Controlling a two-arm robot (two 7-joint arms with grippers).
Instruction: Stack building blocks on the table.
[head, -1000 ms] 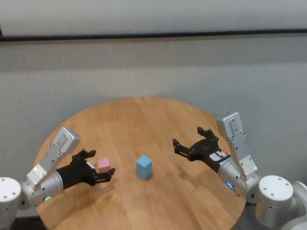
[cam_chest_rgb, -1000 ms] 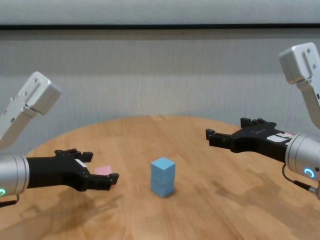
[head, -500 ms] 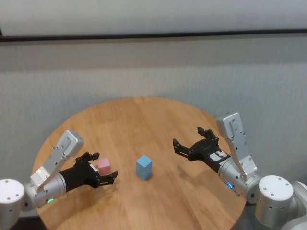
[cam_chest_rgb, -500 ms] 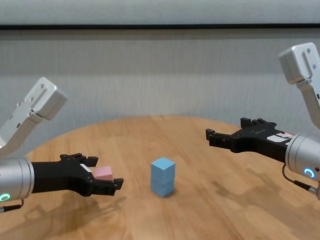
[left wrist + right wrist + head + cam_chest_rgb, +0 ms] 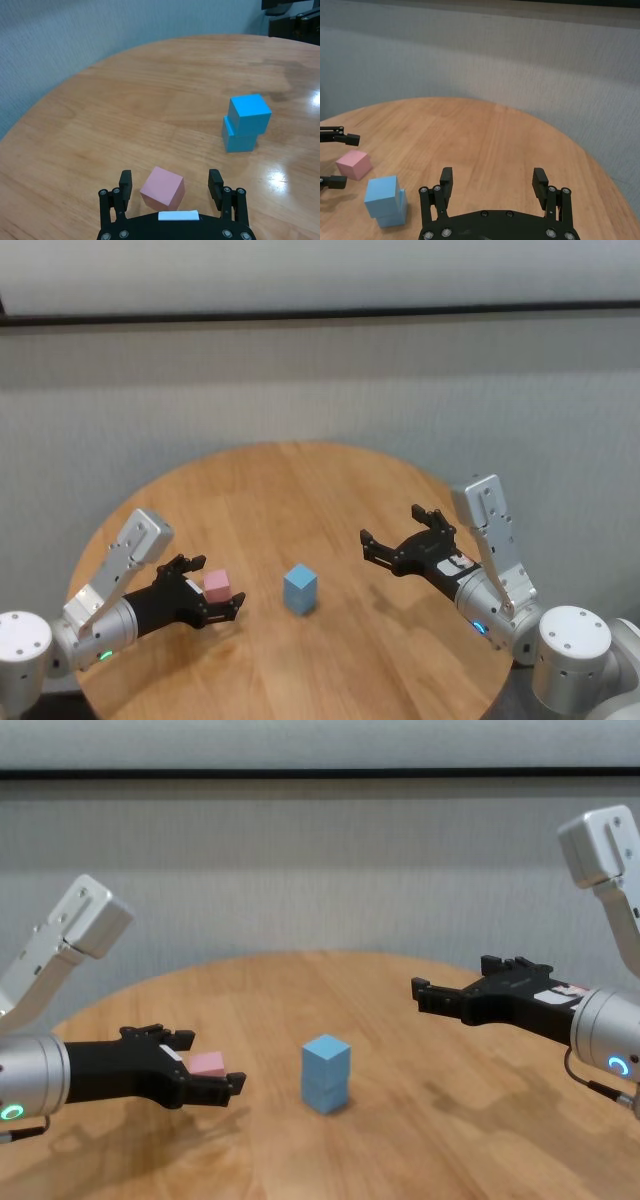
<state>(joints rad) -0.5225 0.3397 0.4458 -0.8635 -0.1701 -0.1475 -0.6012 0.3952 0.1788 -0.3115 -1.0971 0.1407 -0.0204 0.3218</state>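
Two light blue blocks (image 5: pixel 300 589) stand stacked at the middle of the round wooden table (image 5: pixel 300 490); the stack also shows in the chest view (image 5: pixel 326 1074), left wrist view (image 5: pixel 245 122) and right wrist view (image 5: pixel 385 200). The pale pink block (image 5: pixel 217 586) lies on the table to the left, and shows too in the chest view (image 5: pixel 207 1065), left wrist view (image 5: pixel 162 188) and right wrist view (image 5: pixel 354 164). My left gripper (image 5: pixel 211 592) is open, its fingers on either side of the pink block. My right gripper (image 5: pixel 393 537) is open and empty, hovering right of the stack.
A grey wall rises behind the table. The table's curved edge runs close to both arms.
My left gripper has lowered with its open fingers around the pink block, then held still. The right arm and the blue stack have not moved.
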